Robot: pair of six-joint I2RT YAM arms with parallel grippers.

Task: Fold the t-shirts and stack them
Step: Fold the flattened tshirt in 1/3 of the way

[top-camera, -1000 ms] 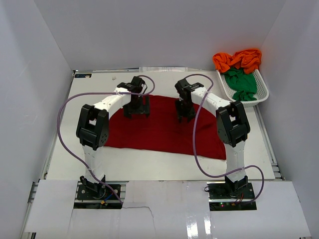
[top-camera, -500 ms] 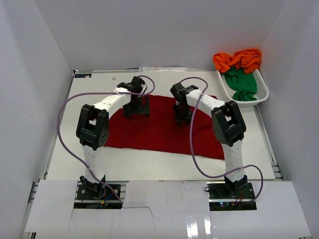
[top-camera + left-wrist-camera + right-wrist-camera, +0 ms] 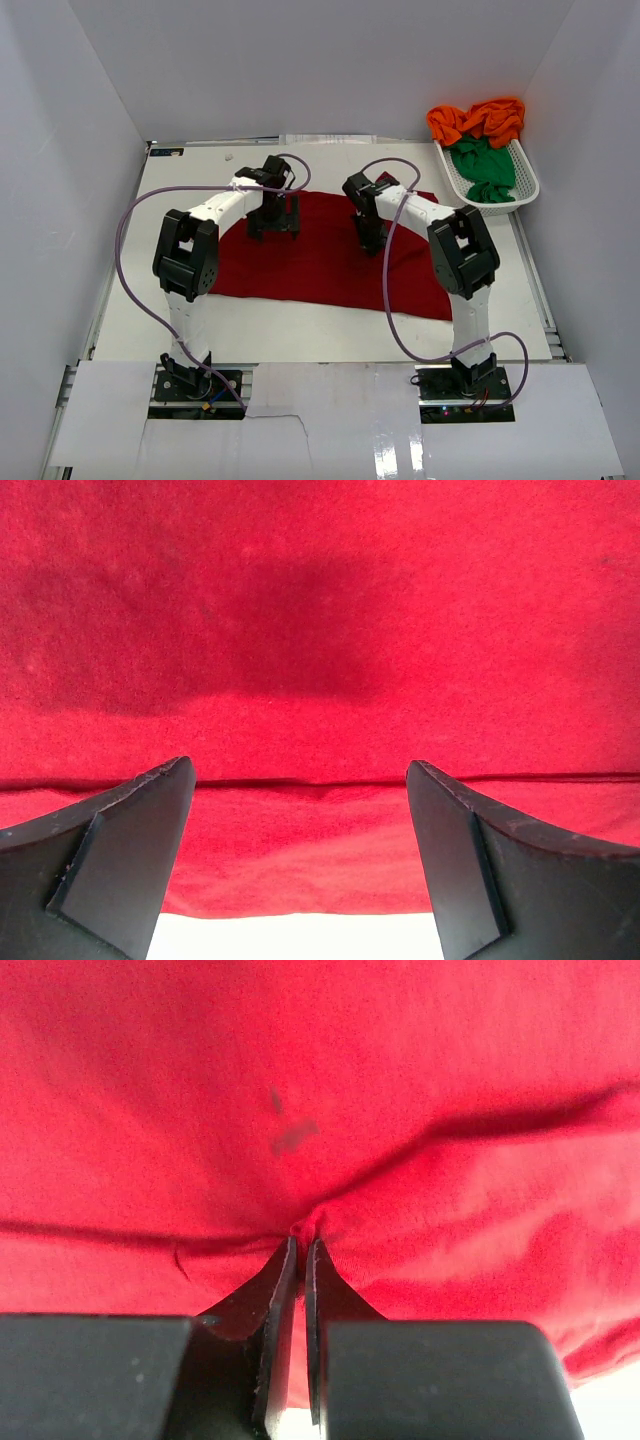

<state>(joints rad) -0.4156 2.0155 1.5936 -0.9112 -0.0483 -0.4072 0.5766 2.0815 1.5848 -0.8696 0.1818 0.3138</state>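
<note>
Top external view: the dark red t-shirt [image 3: 320, 270] lay spread out flat on the white table [image 3: 300, 335], just beyond my two arms. My left gripper [image 3: 275, 226] pointed down over the far left part of this shirt, and my right gripper [image 3: 372, 240] pointed down on its far right part. In the far right corner stood a white lattice basket [image 3: 522, 188]. A green t-shirt [image 3: 482, 165] lay inside it, and an orange t-shirt [image 3: 480, 120] was heaped over its far end. From this height I could not tell how my fingers stood.

Left wrist view: my left gripper [image 3: 298, 770] had its two dark fingers [image 3: 120, 850] wide apart, with nothing between them. Under them was only the red cloth [image 3: 300, 630], smooth, with a soft shadow on it. A straight line, a seam or a folded edge, ran across the cloth from one fingertip to the other. Below it, a narrow strip of the table [image 3: 300, 935] showed at the edge of the shirt.

Right wrist view: my right gripper [image 3: 303, 1245] had its fingers pressed together, with a small pinch of the red cloth [image 3: 300, 1080] caught at the tips. The fabric rose into a little ridge there, and creases ran out from it to both sides. A small dark mark [image 3: 290, 1135] was on the cloth a little beyond the tips.
</note>
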